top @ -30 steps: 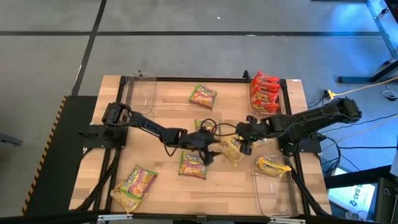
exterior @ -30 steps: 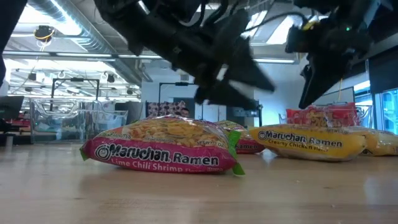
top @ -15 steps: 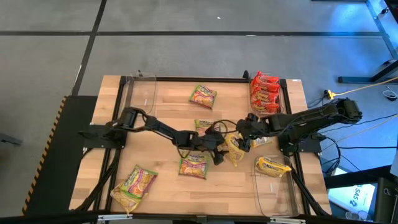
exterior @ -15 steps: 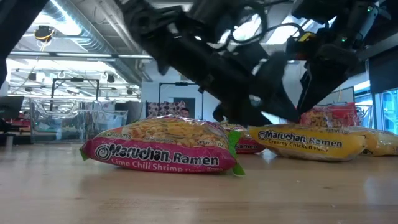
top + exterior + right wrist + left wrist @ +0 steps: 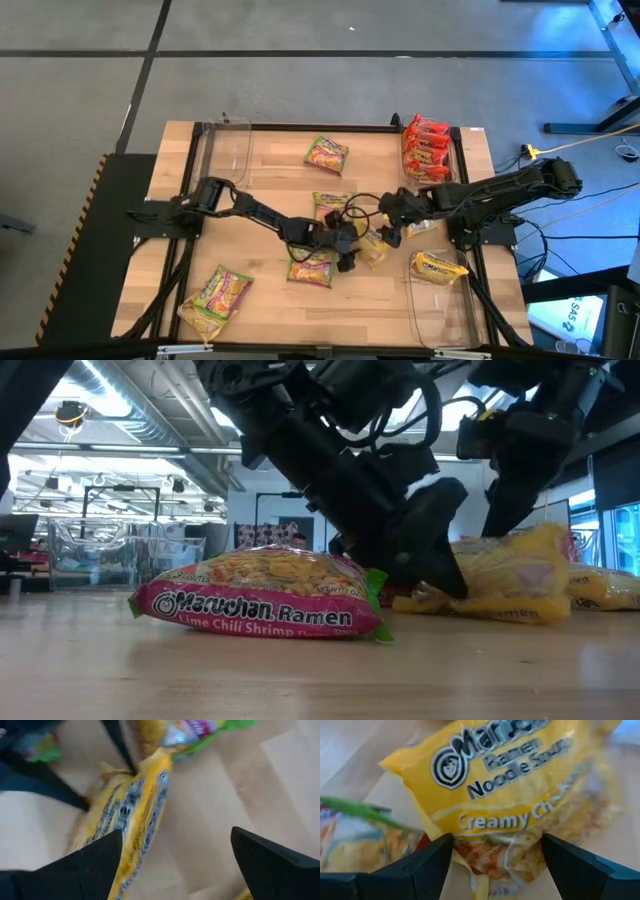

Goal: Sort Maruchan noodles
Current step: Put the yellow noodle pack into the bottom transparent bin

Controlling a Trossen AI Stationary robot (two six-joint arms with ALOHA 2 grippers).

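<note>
Yellow pkt point(image 5: 510, 795) w/ black logo; pink-green pkt point(image 5: 262, 603).

Robotics lab, exposed ceiling ducts point(image 5: 120, 415), workbenches point(image 5: 90, 565)

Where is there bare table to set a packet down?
Bare wood lies between the left clear bin and the far green-pink packet, and along the near edge right of the near-left packets. The centre is crowded: both grippers and the yellow packet.
</note>
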